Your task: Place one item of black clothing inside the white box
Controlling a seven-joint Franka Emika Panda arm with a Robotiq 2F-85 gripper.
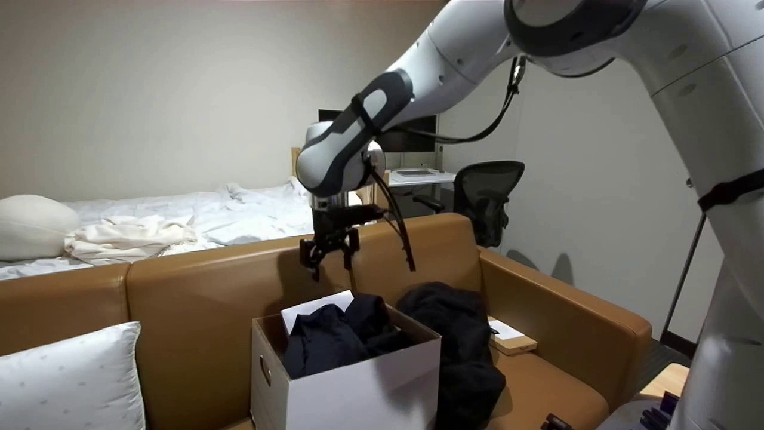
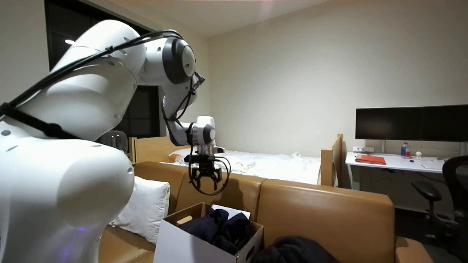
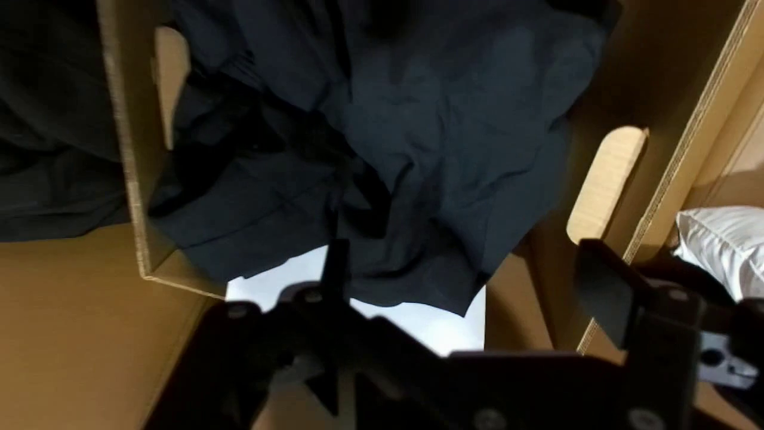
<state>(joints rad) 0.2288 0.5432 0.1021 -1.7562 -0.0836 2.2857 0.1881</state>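
With black clothing (image 1: 328, 337) heaped inside the white box (image 1: 364, 394) and a dark bundle (image 1: 459, 355) beside it on the sofa (image 1: 215, 298), the empty gripper (image 1: 332, 270) hangs above, jaws wide, and dipping low could snag loose folds and drag them out.

The white box (image 1: 358, 397) looks like cardboard, smooth outside, with rough corrugated edges. The black clothing (image 3: 477, 149) is matt, wrinkled cloth. The sofa surface (image 1: 543, 382) looks like smooth leather with a soft sheen. The robot arm (image 2: 87, 98) is smooth and glossy; the end effector (image 2: 207, 185) mostly matt.
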